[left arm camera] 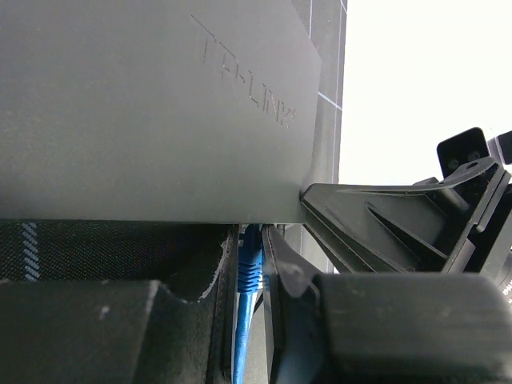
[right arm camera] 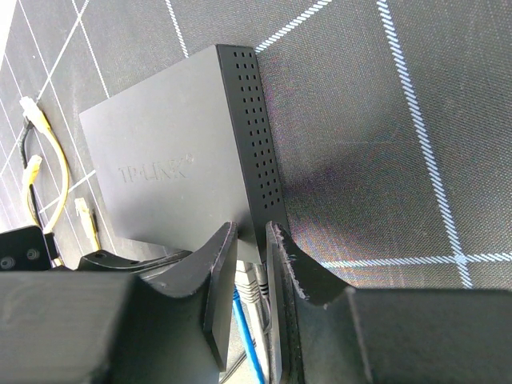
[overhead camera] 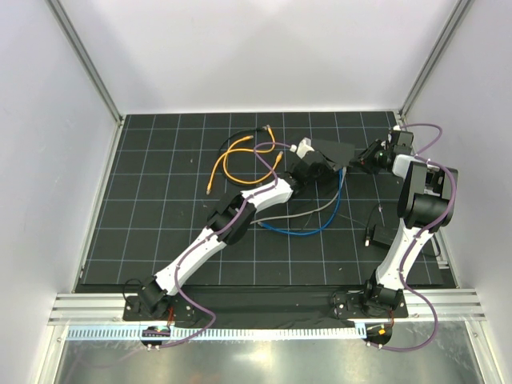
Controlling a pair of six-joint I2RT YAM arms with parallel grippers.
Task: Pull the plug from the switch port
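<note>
The switch [overhead camera: 334, 150] is a flat black box at the mat's back right; its lettered top shows in both wrist views [left arm camera: 144, 104] [right arm camera: 160, 152]. A blue plug [left arm camera: 248, 268] on a blue cable [overhead camera: 308, 230] runs into the switch's near edge. My left gripper [overhead camera: 314, 166] [left arm camera: 250, 240] is shut on this blue plug right at the edge. My right gripper [overhead camera: 360, 158] [right arm camera: 250, 236] is at the switch's corner, by the grey plug. A grey plug [right arm camera: 254, 284] sits in the edge beside the blue cable [right arm camera: 246, 328].
Yellow cables [overhead camera: 240, 156] and a black cable [overhead camera: 232, 144] lie loose on the mat left of the switch. A grey cable [overhead camera: 304, 212] trails toward the front. A small black object [overhead camera: 382, 236] lies by the right arm. White walls enclose the mat.
</note>
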